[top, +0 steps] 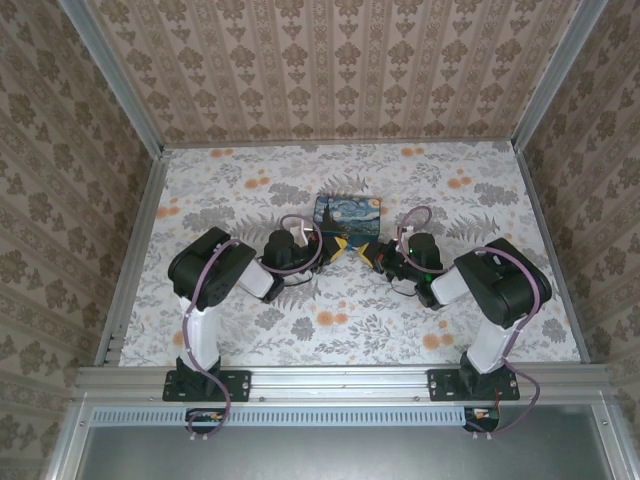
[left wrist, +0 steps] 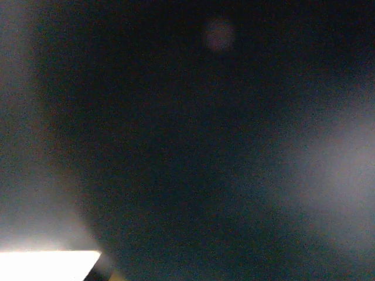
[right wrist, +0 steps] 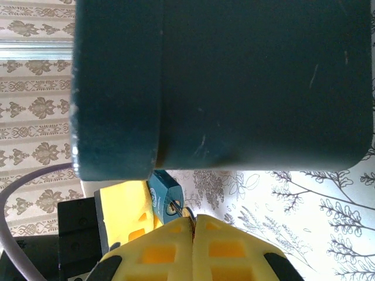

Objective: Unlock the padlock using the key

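Right hand [right wrist: 191, 225], pinched shut on the key [right wrist: 187, 211], has the padlock [right wrist: 163, 195] at its 10 o'clock; left hand [top: 337, 248] closed beside it.

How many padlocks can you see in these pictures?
1. The padlock sits just below the dark blue box in the right wrist view, beside the shut yellow tips of the right gripper. Others may be hidden behind the box.

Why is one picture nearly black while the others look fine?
Left wrist view: dark and blurred, likely pressed close to something, with a blown-out white patch at bottom left. Top external view: evenly lit and sharp, the blue box clear. Right wrist view: bright, the box's dark side looming large above the yellow fingers of the right gripper.
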### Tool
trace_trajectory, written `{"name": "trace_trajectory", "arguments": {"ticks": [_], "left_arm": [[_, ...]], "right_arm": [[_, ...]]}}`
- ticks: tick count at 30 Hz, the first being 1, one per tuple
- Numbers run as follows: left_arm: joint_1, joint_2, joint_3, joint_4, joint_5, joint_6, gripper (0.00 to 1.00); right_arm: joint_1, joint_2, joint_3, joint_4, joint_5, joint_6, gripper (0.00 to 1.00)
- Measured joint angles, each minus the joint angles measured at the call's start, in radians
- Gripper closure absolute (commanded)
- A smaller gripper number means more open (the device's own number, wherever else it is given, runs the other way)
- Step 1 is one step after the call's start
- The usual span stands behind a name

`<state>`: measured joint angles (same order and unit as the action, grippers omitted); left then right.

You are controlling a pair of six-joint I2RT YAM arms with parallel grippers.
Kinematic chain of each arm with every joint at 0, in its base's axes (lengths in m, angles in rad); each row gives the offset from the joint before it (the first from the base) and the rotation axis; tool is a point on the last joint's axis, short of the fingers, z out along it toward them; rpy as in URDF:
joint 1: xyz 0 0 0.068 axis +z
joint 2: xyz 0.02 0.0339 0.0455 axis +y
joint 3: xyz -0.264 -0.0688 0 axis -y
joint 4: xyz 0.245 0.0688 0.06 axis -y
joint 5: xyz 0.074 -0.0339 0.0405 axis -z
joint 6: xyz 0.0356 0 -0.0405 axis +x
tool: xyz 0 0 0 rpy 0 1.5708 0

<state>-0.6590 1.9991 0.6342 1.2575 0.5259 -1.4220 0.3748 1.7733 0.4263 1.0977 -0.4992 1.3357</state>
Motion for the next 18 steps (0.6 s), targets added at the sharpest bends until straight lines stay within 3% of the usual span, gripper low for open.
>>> {"name": "trace_trajectory", "arguments": {"ticks": [18], "left_arm": [[-0.017,0.000,0.003,0.003,-0.050,-0.038,1.00]], "right_arm": [[0.003,0.078,0.000,0.137,-0.005,0.158,1.00]]}}
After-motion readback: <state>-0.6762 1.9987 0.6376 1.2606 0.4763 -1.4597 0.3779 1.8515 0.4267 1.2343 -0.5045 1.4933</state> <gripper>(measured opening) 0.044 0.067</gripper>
